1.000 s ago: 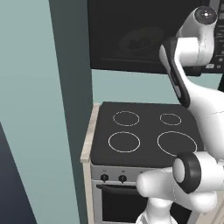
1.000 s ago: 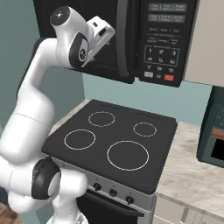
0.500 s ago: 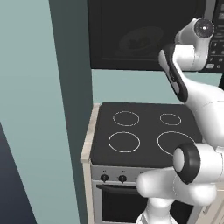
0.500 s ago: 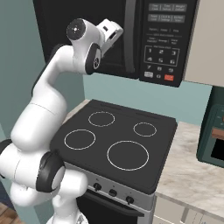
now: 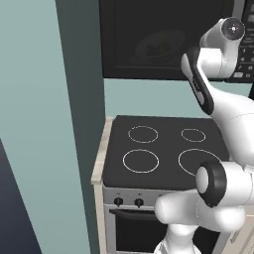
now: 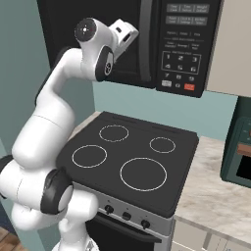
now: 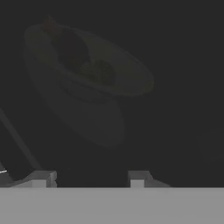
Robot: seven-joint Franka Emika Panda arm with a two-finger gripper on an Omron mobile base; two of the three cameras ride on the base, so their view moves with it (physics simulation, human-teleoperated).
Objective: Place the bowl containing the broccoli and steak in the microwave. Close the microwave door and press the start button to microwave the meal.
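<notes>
now claw [image 7: 89, 177] spread, empty, facing shut microwave door [image 6: 93, 44]; bowl [image 7: 87, 65] dim behind window; stove [image 6: 130, 159] below.

Base views flank the stove [image 5: 163, 149]; hand view faces microwave door [image 7: 175, 109] closely.

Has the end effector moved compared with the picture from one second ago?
Yes. In the right base view the end effector has shifted right, toward the keypad of the microwave.
</notes>
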